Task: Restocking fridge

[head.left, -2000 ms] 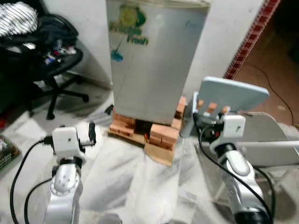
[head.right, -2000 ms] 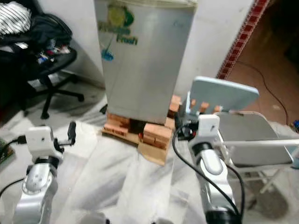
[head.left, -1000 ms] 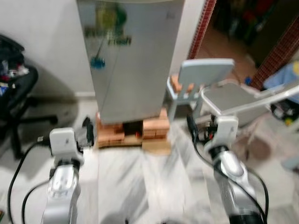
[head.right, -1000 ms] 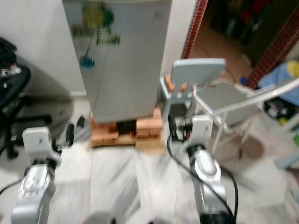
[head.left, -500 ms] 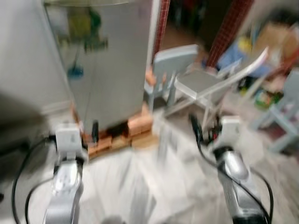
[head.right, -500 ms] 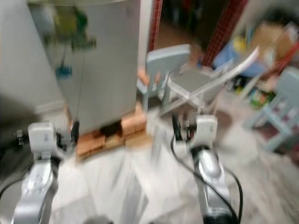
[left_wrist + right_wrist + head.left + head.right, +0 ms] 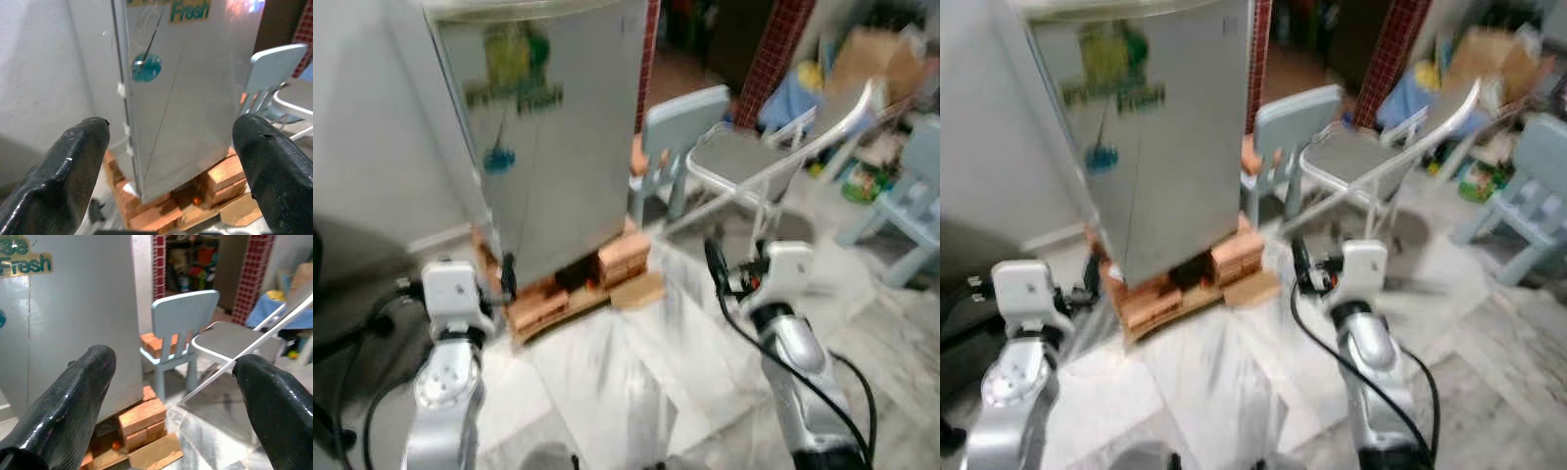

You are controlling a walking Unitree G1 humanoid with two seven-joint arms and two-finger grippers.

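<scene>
A silver fridge (image 7: 548, 147) with its door closed and a green "Fresh" sticker stands ahead, slightly to my left, raised on red bricks and a wooden pallet (image 7: 570, 286). My left gripper (image 7: 506, 276) is held low in front of the bricks, short of the fridge. In the left wrist view its fingers (image 7: 73, 161) are spread wide with nothing between them. My right gripper (image 7: 713, 266) hovers over the floor to the right of the fridge, open and empty, its fingers (image 7: 73, 401) far apart in the right wrist view.
A small light-blue chair (image 7: 683, 122) holding bricks stands against the fridge's right side, with a grey folding chair (image 7: 749, 157) beside it. Another blue chair (image 7: 913, 211) and boxes (image 7: 862, 59) crowd the far right. A white wall (image 7: 372, 127) is on the left and marble floor (image 7: 636, 372) lies ahead.
The camera has swung to the right, so the office chair has mostly left the picture and the chairs and clutter at the right have come in. Both arms keep the same pose.
</scene>
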